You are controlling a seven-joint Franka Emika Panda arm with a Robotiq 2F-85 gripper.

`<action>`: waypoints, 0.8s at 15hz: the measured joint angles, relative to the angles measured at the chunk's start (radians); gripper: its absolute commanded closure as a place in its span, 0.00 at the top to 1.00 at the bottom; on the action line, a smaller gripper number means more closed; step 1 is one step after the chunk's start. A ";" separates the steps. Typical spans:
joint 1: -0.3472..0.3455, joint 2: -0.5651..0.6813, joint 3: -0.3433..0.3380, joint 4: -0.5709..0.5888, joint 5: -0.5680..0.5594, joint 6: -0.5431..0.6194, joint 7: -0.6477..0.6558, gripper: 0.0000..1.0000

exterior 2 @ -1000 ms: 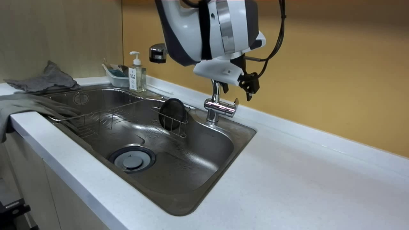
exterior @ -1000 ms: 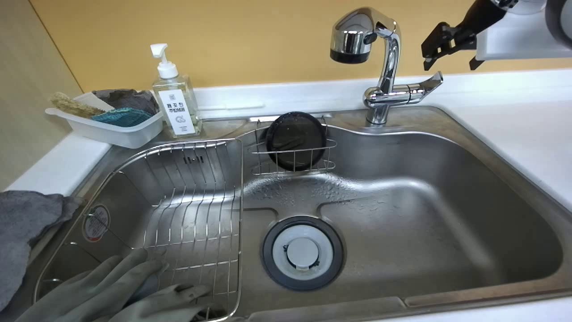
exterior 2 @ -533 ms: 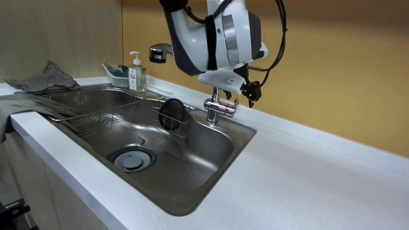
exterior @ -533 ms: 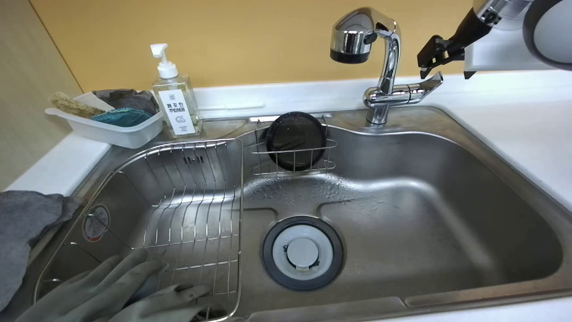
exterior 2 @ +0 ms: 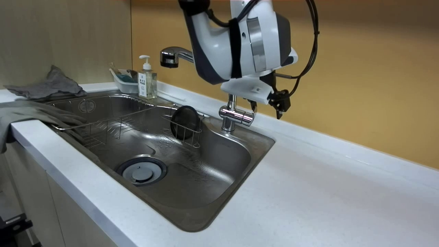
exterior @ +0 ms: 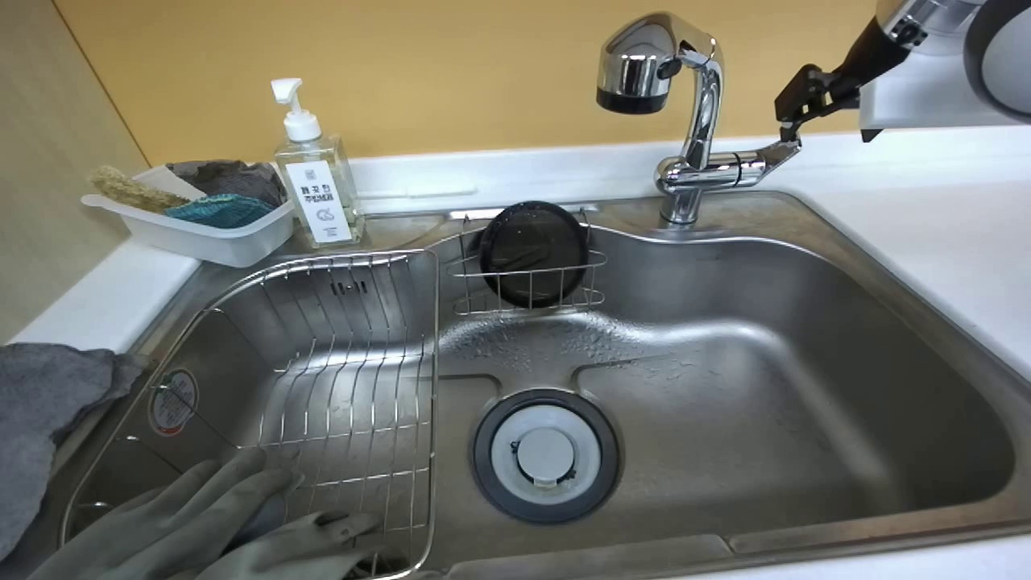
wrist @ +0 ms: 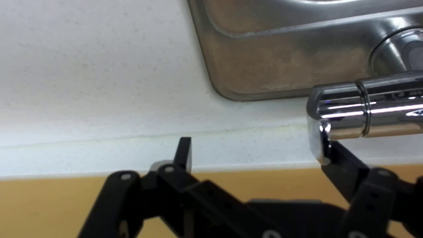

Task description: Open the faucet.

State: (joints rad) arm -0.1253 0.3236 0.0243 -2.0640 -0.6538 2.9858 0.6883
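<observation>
1. At the far left in an exterior view lie a grey cloth [exterior: 56, 419] and a pair of rubber gloves [exterior: 185, 524]; neither seems to have any part in the job.
2. Next come a white tray [exterior: 205, 234] and, just beside it, a soap bottle [exterior: 322, 193] standing upright; the task asks nothing of them.
3. Drops of water [exterior: 596, 346] dot the floor of the sink [exterior: 725, 403] behind the drain cover [exterior: 545, 455], but no stream falls there.
4. Right of centre, at the sink's back edge, stands the faucet [exterior: 703, 117]. No water shows beneath its spray head [exterior: 632, 72], so I judge that it is not yet opened.
5. At the faucet's right end the lever [exterior: 778, 155] juts out on a slant. In the wrist view one finger [wrist: 345, 165] sits up against it; whether touching or just beside, I cannot tell.
6. The gripper [wrist: 259, 145] is released: its jaws stand wide apart, with the lever between them, close to that finger, and nothing clamped.
7. By my reading, the approach is done or nearly so. Left to do: lift or swing the lever, then see water run from the spray head.
</observation>
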 measured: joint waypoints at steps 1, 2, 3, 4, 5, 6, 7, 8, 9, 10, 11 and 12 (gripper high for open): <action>0.005 0.000 -0.006 0.000 0.000 0.000 0.002 1.00; 0.011 0.000 -0.012 0.000 0.000 0.000 0.005 1.00; 0.016 0.000 -0.019 0.000 0.000 0.000 0.009 1.00; 0.022 0.000 -0.026 0.000 0.000 0.000 0.015 1.00; 0.029 0.001 -0.035 0.000 0.000 0.000 0.020 1.00; 0.036 0.002 -0.045 0.001 0.000 0.001 0.026 1.00; 0.042 0.005 -0.056 0.003 0.000 0.002 0.033 1.00; 0.048 0.009 -0.069 0.006 0.000 0.004 0.040 1.00; 0.055 0.013 -0.082 0.009 0.000 0.007 0.047 1.00; 0.062 0.017 -0.097 0.011 0.000 0.010 0.055 1.00; 0.067 0.019 -0.114 0.012 0.000 0.010 0.059 1.00; 0.070 0.020 -0.132 0.012 0.000 0.009 0.062 1.00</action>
State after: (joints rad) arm -0.0552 0.3438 -0.1078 -2.0516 -0.6539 2.9948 0.7507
